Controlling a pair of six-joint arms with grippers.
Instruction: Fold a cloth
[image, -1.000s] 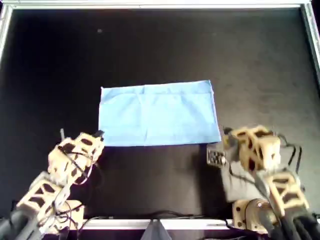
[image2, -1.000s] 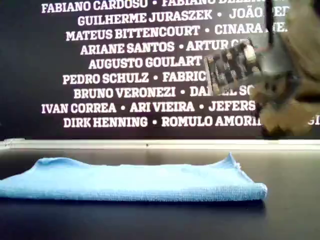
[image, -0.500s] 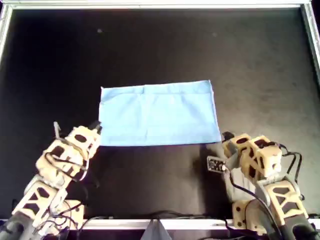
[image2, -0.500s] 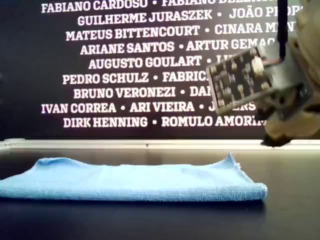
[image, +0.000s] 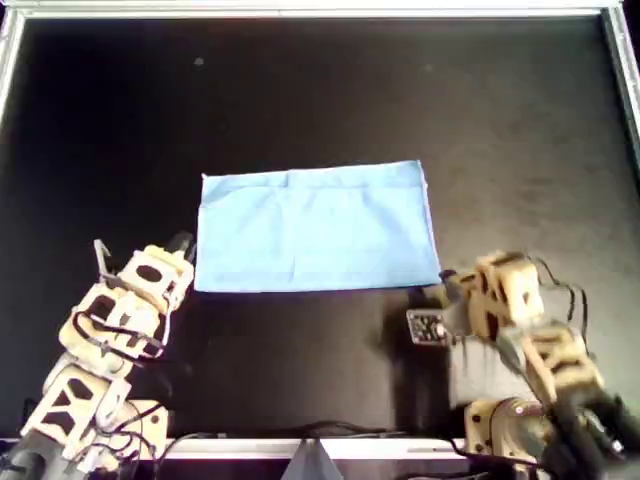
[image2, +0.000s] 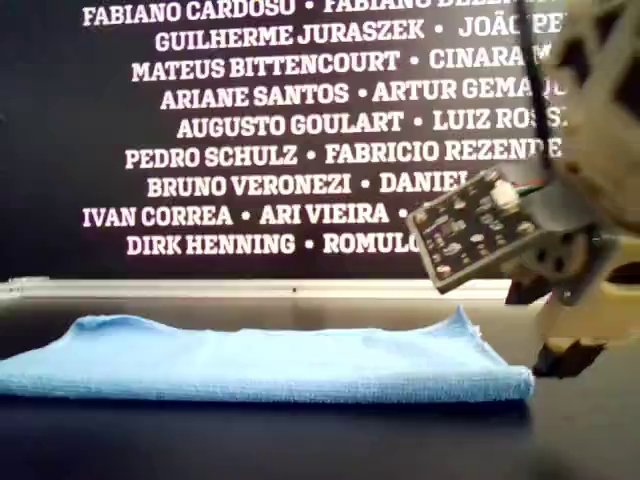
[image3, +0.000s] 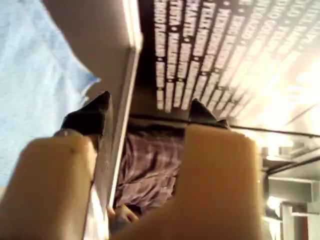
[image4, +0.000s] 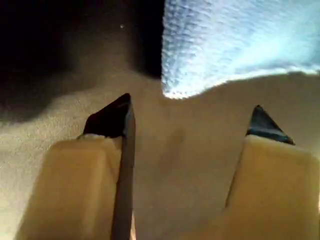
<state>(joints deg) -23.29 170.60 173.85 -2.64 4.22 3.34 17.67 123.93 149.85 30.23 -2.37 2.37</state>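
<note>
Both end effectors stand with jaws apart and empty: the right end effector just off the cloth's corner at the overhead view's lower right, the left end effector beside the lower-left corner. That spacing suits pinching both near corners at once. Already doubled into a flat rectangle, the cloth lies mid-worktop, probably awaiting a second fold.

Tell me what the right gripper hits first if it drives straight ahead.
Most likely the near corner of the cloth. The open right gripper points at it across bare table, though depth is hard to judge and it might meet the table first.
</note>
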